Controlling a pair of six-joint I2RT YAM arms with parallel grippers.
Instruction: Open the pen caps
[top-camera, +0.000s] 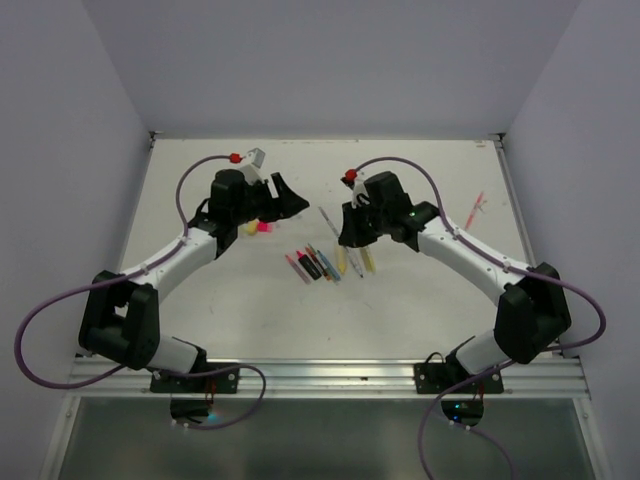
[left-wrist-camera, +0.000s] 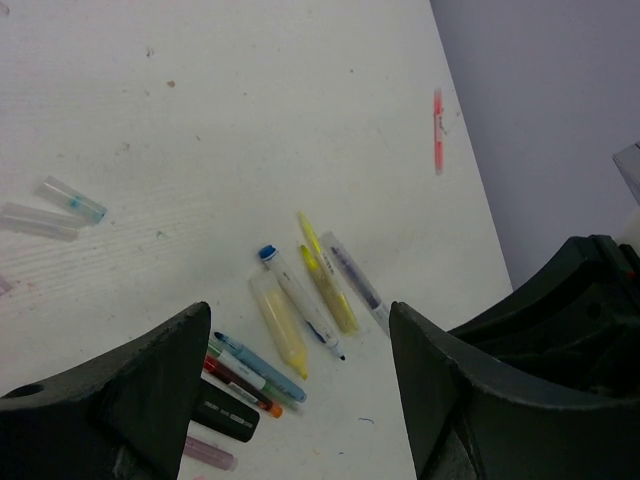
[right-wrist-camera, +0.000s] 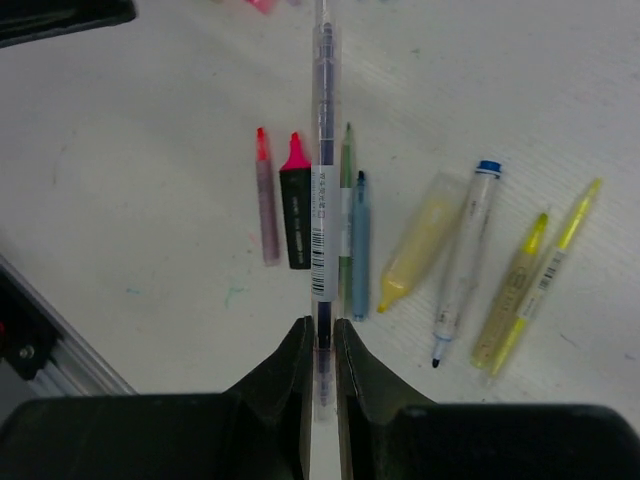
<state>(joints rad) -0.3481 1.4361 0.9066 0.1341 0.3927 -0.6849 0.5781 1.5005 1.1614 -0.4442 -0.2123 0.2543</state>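
My right gripper (right-wrist-camera: 320, 328) is shut on one end of a clear pen (right-wrist-camera: 322, 150) with dark ink and a barcode label. The pen sticks straight out above the table, toward the left arm. In the top view this pen (top-camera: 327, 218) shows as a thin line between the two grippers. My left gripper (left-wrist-camera: 300, 318) hangs open and holds nothing, a short way from the pen's far end (left-wrist-camera: 352, 278). Several more pens (top-camera: 325, 262) lie in a loose row below. Two pale clear pen caps (left-wrist-camera: 70, 200) lie apart on the table.
Small yellow and pink pieces (top-camera: 257, 228) lie under the left arm. A pink pen (top-camera: 475, 208) lies alone near the right wall. The row holds a yellow highlighter (right-wrist-camera: 418, 240), a white pen with a blue cap (right-wrist-camera: 465, 250) and a black-and-pink highlighter (right-wrist-camera: 296, 205).
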